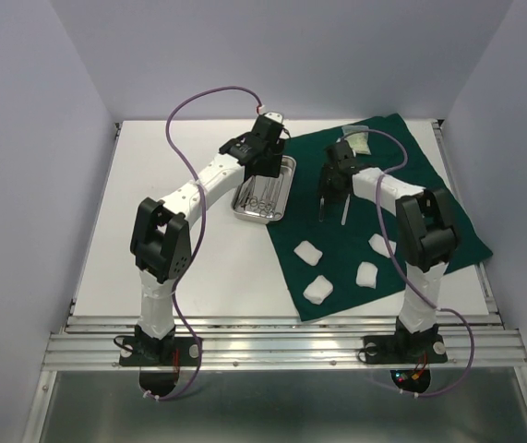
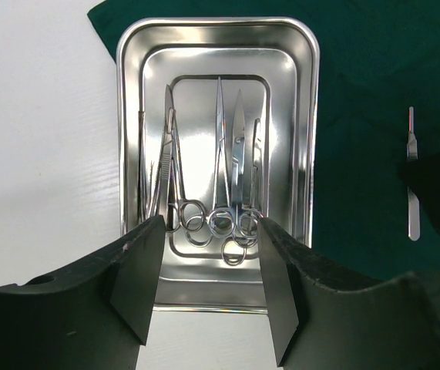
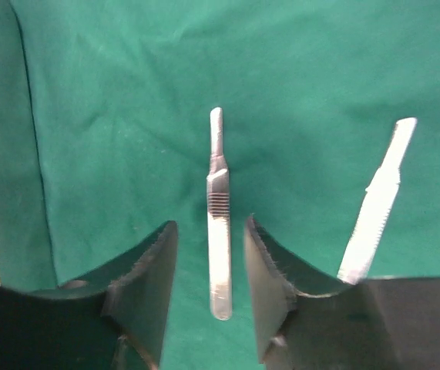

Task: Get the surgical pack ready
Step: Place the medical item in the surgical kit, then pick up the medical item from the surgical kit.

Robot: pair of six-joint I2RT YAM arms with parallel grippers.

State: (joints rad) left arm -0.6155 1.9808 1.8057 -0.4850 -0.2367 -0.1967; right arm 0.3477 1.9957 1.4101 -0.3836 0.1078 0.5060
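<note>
Steel handle [image 3: 219, 239] laid on green drape [image 3: 320, 62] between my parted right jaws; left jaws gape over forceps [image 2: 220, 154] remaining in tray [image 2: 129, 116].

Bright, even light comes down from overhead, leaving the white table [image 1: 152, 157] nearly washed out, with only faint, soft shadows beneath the arms. The steel tray [image 2: 306, 154] throws back hard white streaks of glare across its floor, while the green drape [image 3: 112, 92] is flatly lit and a touch soft. Close to the wrist lenses the dark fingers [image 2: 139, 285] go blurry and lose detail.
</note>
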